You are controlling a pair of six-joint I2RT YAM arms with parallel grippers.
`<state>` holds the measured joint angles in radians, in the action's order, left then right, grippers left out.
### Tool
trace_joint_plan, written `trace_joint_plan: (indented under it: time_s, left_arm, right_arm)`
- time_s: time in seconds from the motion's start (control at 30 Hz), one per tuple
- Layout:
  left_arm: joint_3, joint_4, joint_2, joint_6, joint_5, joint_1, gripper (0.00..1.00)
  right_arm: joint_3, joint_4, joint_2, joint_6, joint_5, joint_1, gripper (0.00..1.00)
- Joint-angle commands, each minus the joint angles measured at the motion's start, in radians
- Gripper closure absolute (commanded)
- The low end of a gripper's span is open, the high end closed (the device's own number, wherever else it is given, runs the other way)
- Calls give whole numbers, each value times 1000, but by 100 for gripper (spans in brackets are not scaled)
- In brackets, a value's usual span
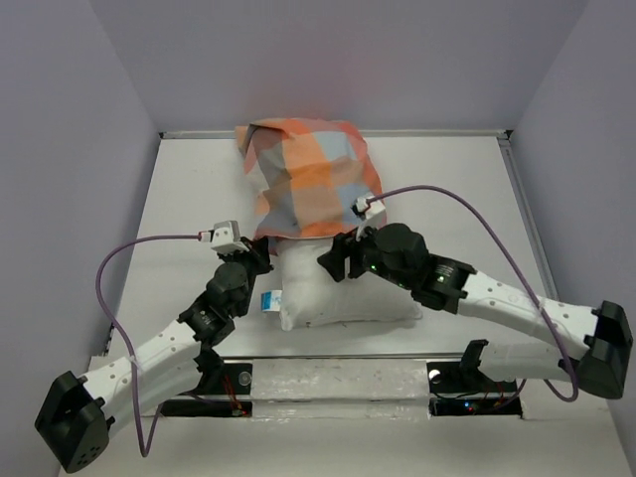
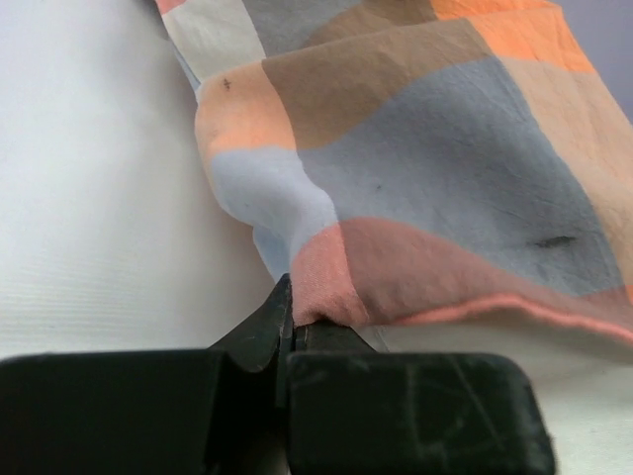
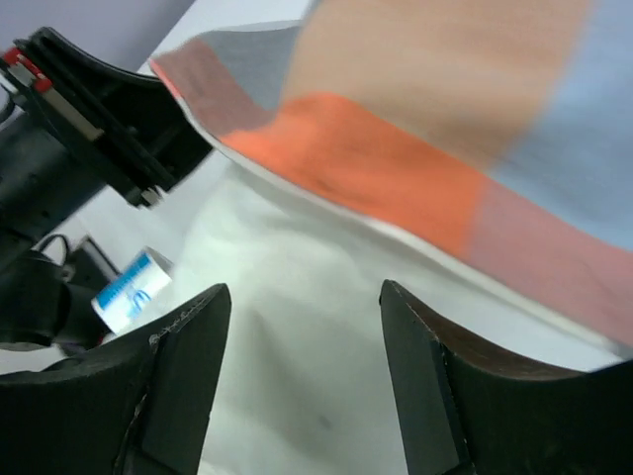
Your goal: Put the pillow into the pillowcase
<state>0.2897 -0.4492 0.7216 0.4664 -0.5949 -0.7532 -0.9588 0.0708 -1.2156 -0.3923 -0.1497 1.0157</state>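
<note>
A checked pillowcase point(image 1: 308, 174) in orange, light blue, grey and peach lies bunched at the far middle of a white table point(image 1: 189, 199), with a plain white pillow point(image 1: 343, 288) partly inside it. The pillow's far end is under the fabric, while its near half juts out bare toward the two arm bases. The left gripper point(image 1: 260, 250) sits at the near left corner of the case's mouth. Seen from its own wrist camera, the left gripper point(image 2: 292, 317) is pinched tight on a small fold of the peach hem, and the cloth point(image 2: 425, 148) drapes away from that pinch over the pillow point(image 2: 99, 198). The right gripper point(image 1: 343, 256) hangs over the near right part of the mouth, just above the pillow. From the right wrist camera, the right gripper point(image 3: 307, 336) has its two dark fingers point(image 3: 188, 356) spread well apart, with only pillow point(image 3: 297, 267) showing between them and nothing in its grasp. The case's hem point(image 3: 445, 119) runs across just beyond the fingertips. A small blue and white label point(image 1: 268, 299) sticks out at the pillow's left edge, beside the left arm, and shows again at lower left in the right wrist view point(image 3: 134, 289).
</note>
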Motion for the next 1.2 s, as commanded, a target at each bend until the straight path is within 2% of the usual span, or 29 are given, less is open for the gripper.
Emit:
trace_joint_plan:
  time_s: [0.0, 0.17, 0.33, 0.47, 0.67, 0.83, 0.97, 1.07, 1.17]
  left_arm:
    - [63, -29, -27, 32, 70, 18, 100]
    - [88, -11, -31, 38, 99, 20, 100]
    - [103, 4, -53, 51, 144, 20, 100]
    - [117, 30, -67, 48, 144, 20, 100]
    - [117, 52, -63, 51, 144, 20, 100]
    - [120, 60, -63, 44, 129, 20, 100]
    - [131, 55, -59, 44, 129, 20, 100]
    - [147, 70, -63, 41, 129, 22, 100]
    - [160, 79, -70, 31, 124, 22, 100]
  right_arm:
    - [124, 92, 177, 95, -226, -15, 33]
    - [190, 118, 240, 125, -434, -35, 29]
    - [172, 103, 153, 182, -459, -72, 27]
    - [166, 31, 97, 188, -508, -92, 30]
    - [160, -32, 76, 119, -623, -147, 40]
    - [178, -136, 68, 133, -591, -157, 41]
    - [193, -279, -14, 126, -554, -206, 39]
    - [255, -379, -44, 99, -486, -262, 39]
    - [353, -466, -7, 70, -427, -295, 40]
